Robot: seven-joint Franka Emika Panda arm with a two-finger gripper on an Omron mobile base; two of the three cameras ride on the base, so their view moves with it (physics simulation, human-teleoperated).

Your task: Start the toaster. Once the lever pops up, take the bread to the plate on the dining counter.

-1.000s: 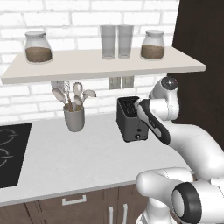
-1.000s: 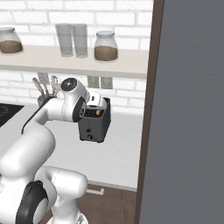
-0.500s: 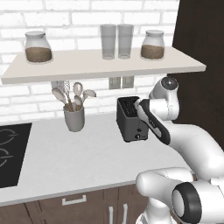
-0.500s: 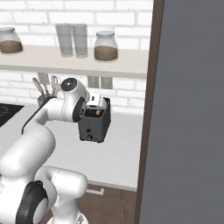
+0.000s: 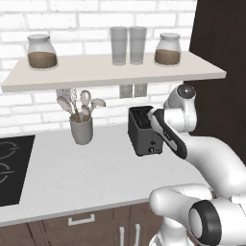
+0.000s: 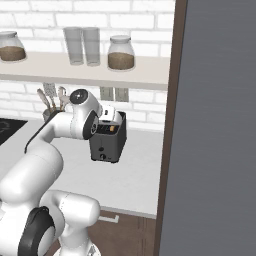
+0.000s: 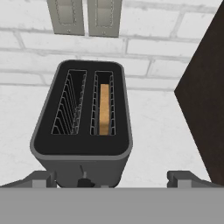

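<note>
A: Why does the two-finger gripper hang just above the front of the small boxy dark grey toaster?

B: I'd judge it's waiting for the lever to pop up. Its dark tips sit spread, one either side of the toaster's front, holding nothing.

A: And the tan bread slice?

B: Sunk in the toaster's right-hand slot, seen from the hand view; the left base view shows only dark slots, though it does show the toaster's dark front knob.

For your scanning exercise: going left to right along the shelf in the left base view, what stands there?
Jar → glass → glass → jar.
</note>
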